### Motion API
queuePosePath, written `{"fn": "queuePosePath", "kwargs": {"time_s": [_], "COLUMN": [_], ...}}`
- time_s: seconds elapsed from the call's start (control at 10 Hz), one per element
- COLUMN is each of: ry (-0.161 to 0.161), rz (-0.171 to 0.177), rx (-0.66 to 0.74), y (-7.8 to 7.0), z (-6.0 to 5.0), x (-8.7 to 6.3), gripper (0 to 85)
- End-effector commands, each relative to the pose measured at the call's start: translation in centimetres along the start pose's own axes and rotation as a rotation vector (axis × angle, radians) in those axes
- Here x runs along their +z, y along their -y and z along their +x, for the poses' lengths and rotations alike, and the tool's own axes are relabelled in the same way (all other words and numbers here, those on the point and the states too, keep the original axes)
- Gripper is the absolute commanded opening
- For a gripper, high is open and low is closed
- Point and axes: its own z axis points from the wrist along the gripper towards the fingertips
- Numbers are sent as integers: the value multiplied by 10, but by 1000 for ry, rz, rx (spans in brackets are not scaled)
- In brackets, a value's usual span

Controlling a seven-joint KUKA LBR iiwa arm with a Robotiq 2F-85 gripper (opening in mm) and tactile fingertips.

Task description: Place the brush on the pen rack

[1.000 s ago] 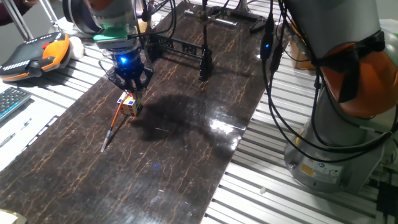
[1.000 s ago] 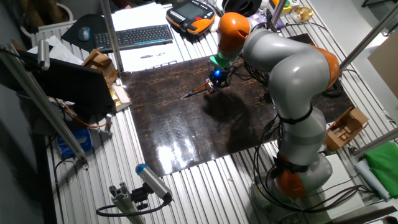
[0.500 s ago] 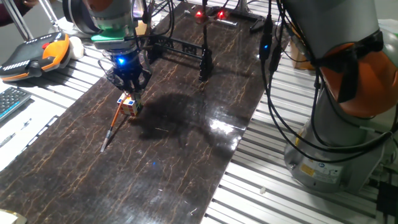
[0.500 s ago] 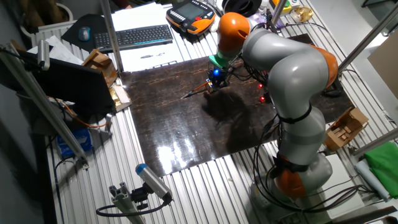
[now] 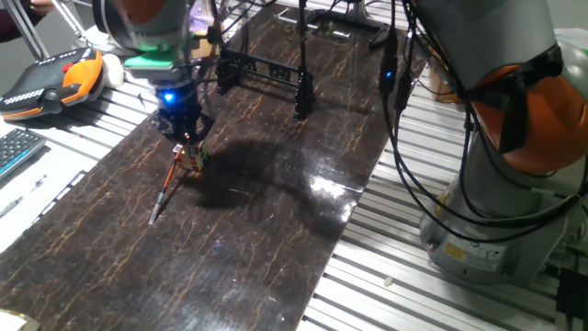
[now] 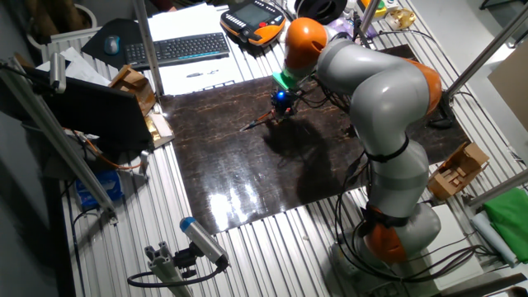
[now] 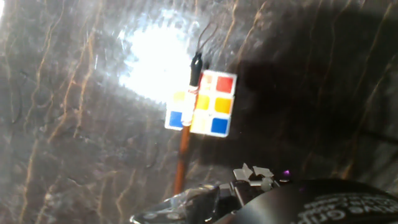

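The brush [image 5: 168, 184] is a thin orange stick lying on the dark marble mat, its upper end resting against the small multicoloured cube [image 5: 193, 158]. In the hand view the brush [image 7: 182, 158] runs across the cube's [image 7: 214, 102] left side, dark end pointing away. My gripper [image 5: 184, 136] hovers just above the cube and the brush's upper end, fingers spread and holding nothing. It also shows in the other fixed view [image 6: 280, 106]. The pen rack [image 5: 262, 66], a low black frame, stands behind the gripper, farther back on the mat.
A taller black pole stand [image 5: 301, 87] rises at the rack's right end. An orange teach pendant [image 5: 55, 78] and a keyboard [image 6: 177, 48] lie off the mat. The arm's base [image 5: 496, 202] and hanging cables [image 5: 395, 83] are on the right.
The gripper has shifted a little left and forward, from over the cube's middle toward the brush's upper end. The brush and cube have not moved.
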Motion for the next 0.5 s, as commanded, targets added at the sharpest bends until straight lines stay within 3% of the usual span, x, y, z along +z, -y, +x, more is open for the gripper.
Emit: {"fn": "queuePosePath", "kwargs": {"time_s": [0.0,0.2,0.4], "ry": [-7,-46,-47], "rz": [-3,-24,-20], "rx": [15,60,82], "y": [-4,-11,-19], "z": [2,2,7], "x": [3,8,12], "gripper": [7,7,7]}}
